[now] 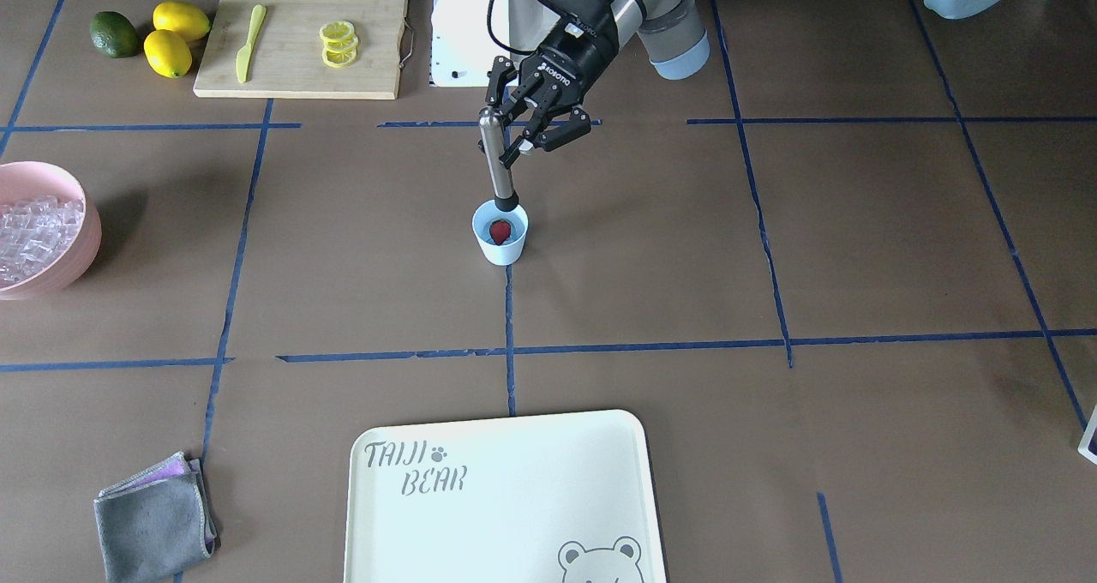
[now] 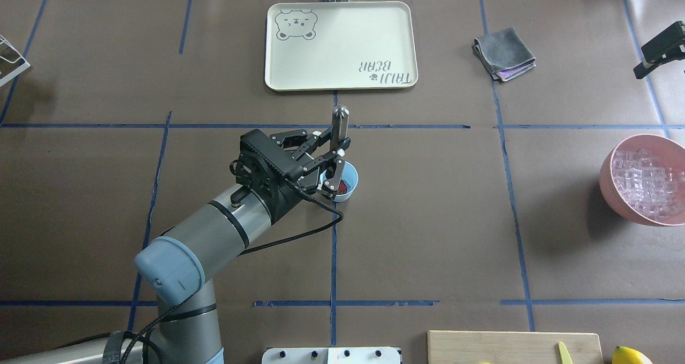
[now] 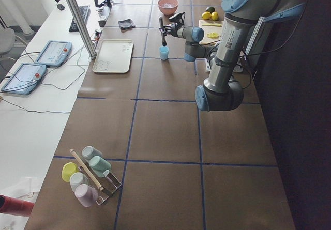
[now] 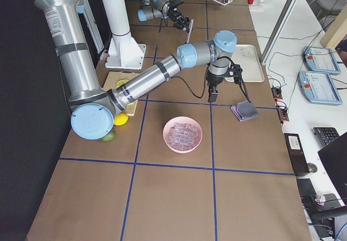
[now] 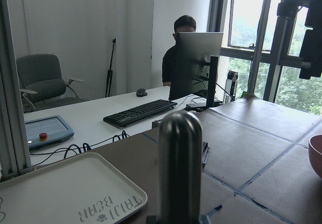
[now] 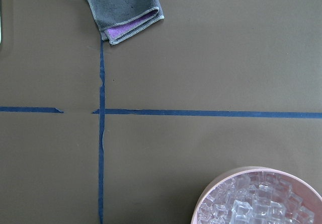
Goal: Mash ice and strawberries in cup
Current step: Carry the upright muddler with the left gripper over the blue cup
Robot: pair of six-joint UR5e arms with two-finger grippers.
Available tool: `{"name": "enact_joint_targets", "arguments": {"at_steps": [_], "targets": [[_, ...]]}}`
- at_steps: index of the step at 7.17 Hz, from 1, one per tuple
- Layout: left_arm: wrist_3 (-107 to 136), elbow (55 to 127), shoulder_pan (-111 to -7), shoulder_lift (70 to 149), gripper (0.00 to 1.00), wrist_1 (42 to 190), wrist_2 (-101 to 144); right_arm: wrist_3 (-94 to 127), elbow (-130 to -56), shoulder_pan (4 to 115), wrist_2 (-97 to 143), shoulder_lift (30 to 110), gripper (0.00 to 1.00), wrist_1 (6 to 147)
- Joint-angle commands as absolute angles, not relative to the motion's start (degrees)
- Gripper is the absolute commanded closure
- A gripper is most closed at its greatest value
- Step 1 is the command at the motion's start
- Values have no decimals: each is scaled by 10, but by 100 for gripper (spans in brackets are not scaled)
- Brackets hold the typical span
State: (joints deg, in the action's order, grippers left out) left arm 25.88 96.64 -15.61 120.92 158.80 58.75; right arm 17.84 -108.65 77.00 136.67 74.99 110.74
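Observation:
The light-blue cup (image 1: 500,238) (image 2: 349,184) stands mid-table with a red strawberry (image 1: 501,231) (image 2: 339,185) inside it; only the berry shows in the cup. My left gripper (image 1: 512,129) (image 2: 340,155) is shut on an upright metal muddler (image 1: 495,159) (image 5: 179,163), whose black tip sits at the cup's back rim, just above the berry. The ice (image 1: 34,231) (image 6: 256,206) lies heaped in the pink bowl (image 2: 610,187). My right gripper (image 2: 659,51) hovers high between the bowl and the cloth; its fingers do not show clearly.
A cream tray (image 1: 497,497) lies on the operators' side of the cup. Beside it is a folded grey cloth (image 1: 154,523). A cutting board (image 1: 300,77) bears lemon slices and a yellow knife, with lemons (image 1: 171,39) next to it. A person sits behind a monitor (image 5: 196,58).

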Motion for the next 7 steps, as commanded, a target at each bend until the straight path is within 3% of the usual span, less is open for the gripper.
{"name": "enact_joint_targets", "arguments": {"at_steps": [1, 7], "targets": [[257, 931, -143, 1226, 100, 1590, 576, 178, -1087, 770, 1368, 751, 0, 1107], [255, 896, -139, 1238, 99, 1590, 576, 177, -1084, 770, 1367, 751, 0, 1107]]}}
